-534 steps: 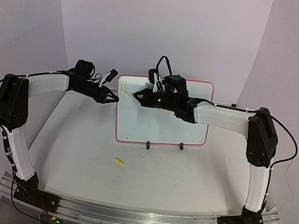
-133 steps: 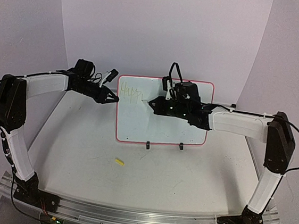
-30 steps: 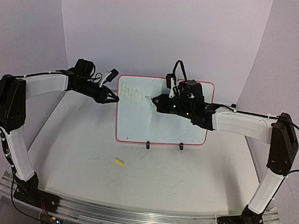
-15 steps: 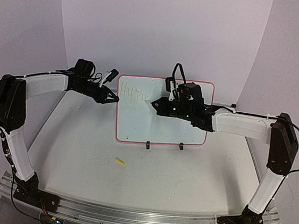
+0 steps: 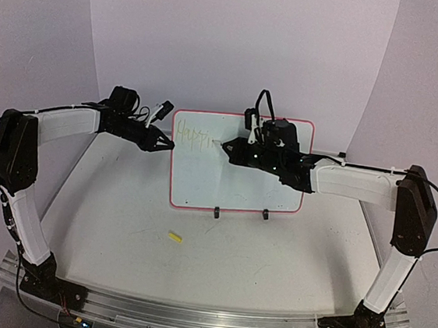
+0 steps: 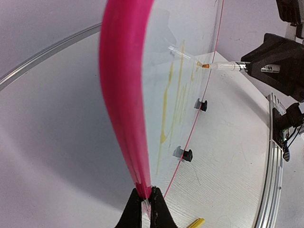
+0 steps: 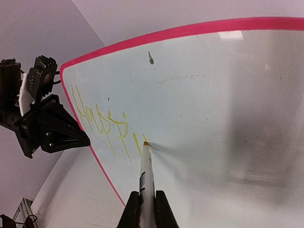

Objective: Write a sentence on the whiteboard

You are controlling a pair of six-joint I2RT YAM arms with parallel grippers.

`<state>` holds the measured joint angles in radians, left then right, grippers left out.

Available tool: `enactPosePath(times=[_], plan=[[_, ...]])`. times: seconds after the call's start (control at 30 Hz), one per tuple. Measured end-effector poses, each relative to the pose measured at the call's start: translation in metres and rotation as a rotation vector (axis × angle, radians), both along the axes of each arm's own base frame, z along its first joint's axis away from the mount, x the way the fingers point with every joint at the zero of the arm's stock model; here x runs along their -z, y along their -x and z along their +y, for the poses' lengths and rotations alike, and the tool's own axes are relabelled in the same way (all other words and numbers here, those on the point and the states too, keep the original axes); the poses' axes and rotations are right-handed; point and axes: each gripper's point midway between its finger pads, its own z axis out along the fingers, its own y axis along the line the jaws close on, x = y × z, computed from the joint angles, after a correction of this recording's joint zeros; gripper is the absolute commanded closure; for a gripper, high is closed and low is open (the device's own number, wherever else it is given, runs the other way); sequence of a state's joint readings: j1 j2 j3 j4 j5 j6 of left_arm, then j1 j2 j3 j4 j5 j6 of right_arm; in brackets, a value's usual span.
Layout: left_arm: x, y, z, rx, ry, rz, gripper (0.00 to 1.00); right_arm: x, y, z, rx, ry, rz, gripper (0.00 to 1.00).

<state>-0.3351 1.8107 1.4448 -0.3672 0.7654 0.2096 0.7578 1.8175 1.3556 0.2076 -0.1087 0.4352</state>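
Trouble first: my right claw [image 5: 227,147] is shut tight on a thin clear marker with a yellow tip [image 7: 146,175]. The tip touches the large white whiteboard with the thin pink border [image 5: 232,185], just right of the pale yellow letters "Happi" [image 7: 102,121]. If I push too hard, I think the whiteboard could tip back or slide. It stands only on two small black clip feet [image 5: 216,211]. My left claw [image 6: 147,202] is closed on the whiteboard's left edge to steady it. If that pinch slips, the lines would go wobbly. If the marker twists in my claw, the tip could lift and leave gaps. The whiteboard stands upright at the far middle of the white table [image 5: 232,267]. A small yellow bit [image 5: 174,237], maybe a cap, lies nearer to me, well apart from the whiteboard. I see nothing between the tip and the bare white part to the right.
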Motion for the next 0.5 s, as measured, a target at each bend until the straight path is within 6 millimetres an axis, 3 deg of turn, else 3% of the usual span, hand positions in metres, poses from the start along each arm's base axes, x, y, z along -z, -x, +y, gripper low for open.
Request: enactPosePath(times=[0.5], plan=[[0.0002,-0.0004,0.0003,-0.003,-0.002,0.0,1.0,-0.0044,-0.0049,-0.0033,0.042,-0.012,-0.023,1.0]])
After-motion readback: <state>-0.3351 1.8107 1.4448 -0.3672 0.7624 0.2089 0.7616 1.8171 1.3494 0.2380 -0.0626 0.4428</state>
